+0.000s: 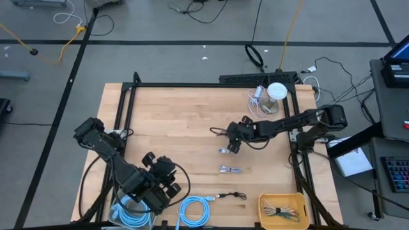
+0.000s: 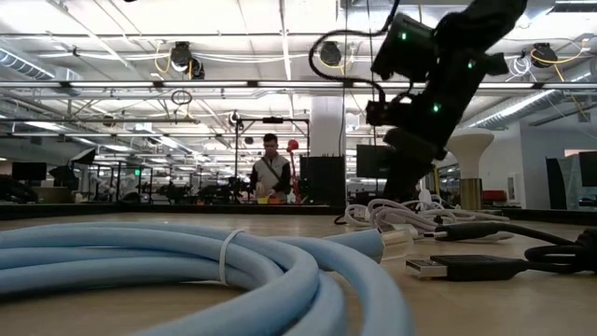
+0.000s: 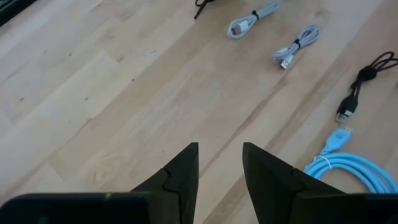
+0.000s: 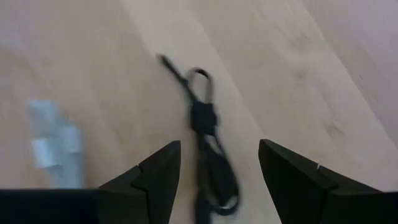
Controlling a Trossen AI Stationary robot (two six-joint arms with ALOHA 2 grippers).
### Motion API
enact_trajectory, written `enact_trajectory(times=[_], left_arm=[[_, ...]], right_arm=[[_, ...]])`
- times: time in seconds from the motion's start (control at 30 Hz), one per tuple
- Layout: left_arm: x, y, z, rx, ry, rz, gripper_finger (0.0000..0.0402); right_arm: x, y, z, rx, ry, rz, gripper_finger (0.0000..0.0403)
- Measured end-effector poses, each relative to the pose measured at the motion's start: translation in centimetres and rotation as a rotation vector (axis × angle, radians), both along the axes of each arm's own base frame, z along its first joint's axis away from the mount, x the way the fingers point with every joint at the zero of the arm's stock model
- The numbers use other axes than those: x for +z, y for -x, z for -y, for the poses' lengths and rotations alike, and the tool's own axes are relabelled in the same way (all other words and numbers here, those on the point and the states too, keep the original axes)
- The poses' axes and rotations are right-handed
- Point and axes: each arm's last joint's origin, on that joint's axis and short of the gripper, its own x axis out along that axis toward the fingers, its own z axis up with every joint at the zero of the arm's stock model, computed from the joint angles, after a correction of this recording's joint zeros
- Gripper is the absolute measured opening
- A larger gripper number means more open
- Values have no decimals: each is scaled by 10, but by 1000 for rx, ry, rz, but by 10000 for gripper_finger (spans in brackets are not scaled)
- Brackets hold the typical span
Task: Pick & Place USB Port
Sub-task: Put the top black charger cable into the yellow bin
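two grey usb cables (image 1: 230, 169) mid-table, one black usb cable (image 4: 205, 152) between spread right gripper (image 4: 217, 174) fingers, untouched, one blue coil (image 1: 195, 211), yellow tray (image 1: 283, 211) contents unclear, left gripper (image 3: 219, 171) parted, empty

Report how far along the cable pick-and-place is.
Done: the yellow tray already holds a bundled cable. In hand: the right gripper, jaws open, hangs over a black cable near mid-table and has not yet gripped it. Left: two grey cables, another black cable and the blue coil lie on the table. The left gripper waits, open and empty.
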Motion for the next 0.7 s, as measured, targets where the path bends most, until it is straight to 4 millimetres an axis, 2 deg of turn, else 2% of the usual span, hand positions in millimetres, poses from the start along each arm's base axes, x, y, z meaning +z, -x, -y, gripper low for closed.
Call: enact_trajectory(times=[0.23, 0.43, 0.57, 0.7], left_arm=[[0, -2, 2, 1, 20, 22, 127], [0, -4, 4, -4, 40, 42, 127], [1, -5, 5, -4, 45, 51, 127], [1, -5, 5, -4, 45, 52, 127]], right_arm=[[-16, 8, 17, -29, -69, 64, 212], [-23, 10, 22, -42, -148, 142, 203], [-30, 9, 22, -52, -157, 125, 170], [-43, 6, 21, -59, -191, 96, 116]])
